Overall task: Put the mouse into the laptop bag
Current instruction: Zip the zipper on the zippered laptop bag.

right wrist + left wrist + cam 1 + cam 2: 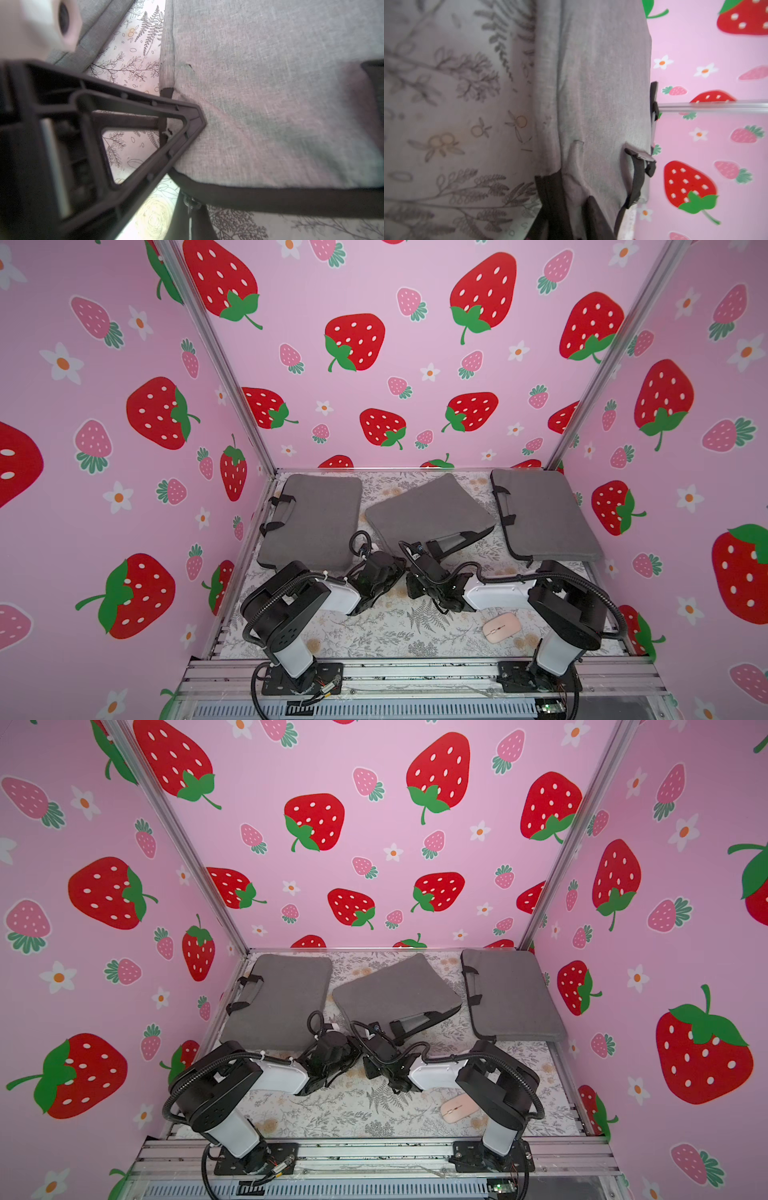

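**A:** Left gripper (390, 572) sits at the near corner of the middle laptop bag (428, 510). Its jaws are partly open, though I can't tell whether they're moving.

**B:** Right gripper (195, 122) has its jaws together, tip against that bag's zip edge.

**A:** And the pink mouse (501, 627)?

**B:** Lying on the surface (374, 630), front right, well apart from the bag.

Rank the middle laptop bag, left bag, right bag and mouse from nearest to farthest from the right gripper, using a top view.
1. Middle laptop bag: centre, with the right gripper at its near corner.
2. Left bag: left side, its near corner close by.
3. Mouse, front right, and right bag, far right: too close to call in a top view.
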`<action>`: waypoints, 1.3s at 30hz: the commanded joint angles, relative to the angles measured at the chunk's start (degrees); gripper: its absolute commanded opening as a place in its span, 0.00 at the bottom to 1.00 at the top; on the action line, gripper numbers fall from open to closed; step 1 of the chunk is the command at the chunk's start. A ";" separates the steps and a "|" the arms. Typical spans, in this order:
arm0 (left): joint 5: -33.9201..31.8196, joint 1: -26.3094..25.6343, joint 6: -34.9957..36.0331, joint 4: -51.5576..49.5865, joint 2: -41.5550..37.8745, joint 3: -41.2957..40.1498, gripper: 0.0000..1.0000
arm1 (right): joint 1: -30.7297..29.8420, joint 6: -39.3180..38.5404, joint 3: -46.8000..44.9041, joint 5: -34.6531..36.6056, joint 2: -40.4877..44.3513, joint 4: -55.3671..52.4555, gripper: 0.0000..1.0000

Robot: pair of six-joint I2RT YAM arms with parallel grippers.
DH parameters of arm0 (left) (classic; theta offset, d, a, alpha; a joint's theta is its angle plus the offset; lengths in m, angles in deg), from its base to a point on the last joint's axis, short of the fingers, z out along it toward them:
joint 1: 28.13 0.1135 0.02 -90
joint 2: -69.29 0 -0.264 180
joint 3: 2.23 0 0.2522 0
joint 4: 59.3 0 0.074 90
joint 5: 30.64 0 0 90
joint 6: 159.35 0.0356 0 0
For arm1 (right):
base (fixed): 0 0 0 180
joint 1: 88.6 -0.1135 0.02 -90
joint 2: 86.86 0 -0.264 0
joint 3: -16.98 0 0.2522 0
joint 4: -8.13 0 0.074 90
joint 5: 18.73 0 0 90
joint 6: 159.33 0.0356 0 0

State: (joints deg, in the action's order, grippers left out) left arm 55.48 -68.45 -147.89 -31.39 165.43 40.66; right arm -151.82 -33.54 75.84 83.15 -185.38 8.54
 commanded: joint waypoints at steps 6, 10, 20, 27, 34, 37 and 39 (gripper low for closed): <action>3.96 6.14 0.62 11.99 1.66 -2.41 0.00 | 0.64 -0.32 -5.17 3.74 4.78 0.19 0.00; 4.60 7.13 1.31 11.73 -0.53 -4.31 0.00 | 6.18 1.66 -7.98 2.65 7.12 -2.01 0.00; 3.72 9.15 4.57 2.72 -10.38 -6.42 0.00 | 23.75 5.66 -12.89 -1.45 14.99 -10.72 0.00; 6.44 14.63 9.20 -10.75 -14.31 0.23 0.00 | 32.00 7.72 -18.49 -0.99 24.62 -14.80 0.00; 8.33 20.53 12.47 -17.47 -13.11 6.43 0.00 | 39.02 7.81 -20.92 -4.15 26.97 -16.45 0.00; 10.99 22.66 12.22 -15.21 -8.40 9.69 0.00 | 40.03 7.85 -21.34 -3.79 27.86 -17.42 0.00; 12.61 23.92 12.59 -15.49 -5.23 13.33 0.00 | 40.50 7.80 -21.87 -3.72 28.90 -18.03 0.00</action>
State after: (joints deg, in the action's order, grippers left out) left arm 71.85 -47.44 -136.72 -49.95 158.00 48.02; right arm -113.09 -27.09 55.51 75.08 -157.99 -3.68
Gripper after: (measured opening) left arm 0.065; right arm 0.041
